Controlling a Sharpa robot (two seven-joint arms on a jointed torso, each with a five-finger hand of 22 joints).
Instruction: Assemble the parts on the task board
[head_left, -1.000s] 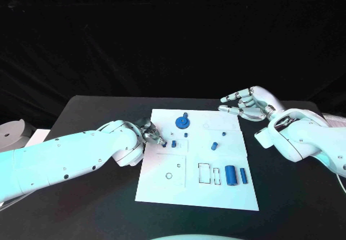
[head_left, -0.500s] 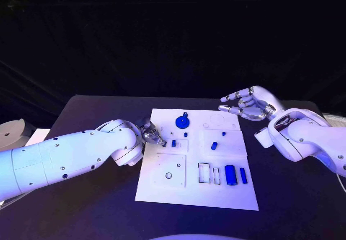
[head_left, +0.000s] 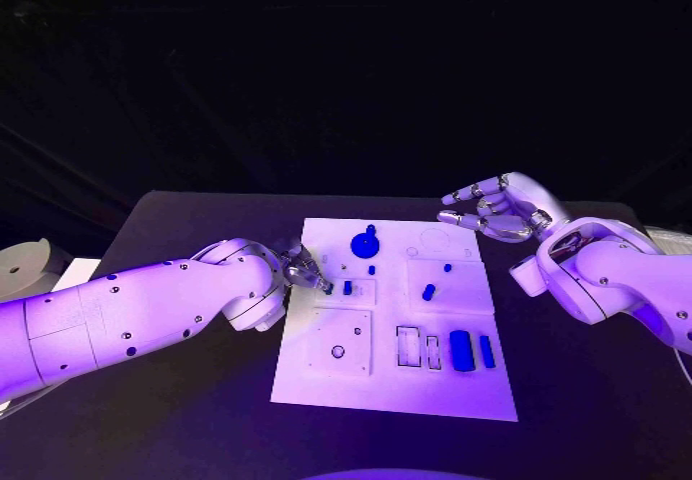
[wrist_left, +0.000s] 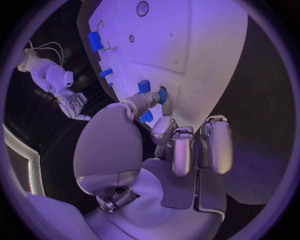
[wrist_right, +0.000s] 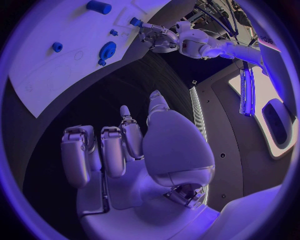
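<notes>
left hand (head_left: 300, 268) at the task board's (head_left: 392, 380) left edge, small blue part (head_left: 348, 287) just right of its fingertips.
whether it pinches that part i cannot tell; right hand (head_left: 493, 210) hovers released, far right, well apart.

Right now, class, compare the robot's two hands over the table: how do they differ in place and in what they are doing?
The left robot hand is at the white board's left edge, fingers touching a small blue piece; the right robot hand is off the board's far right corner, over the black table. The left reaches down to the board; the right is raised, fingers curled, holding nothing. Both are silver, on white arms.
</notes>
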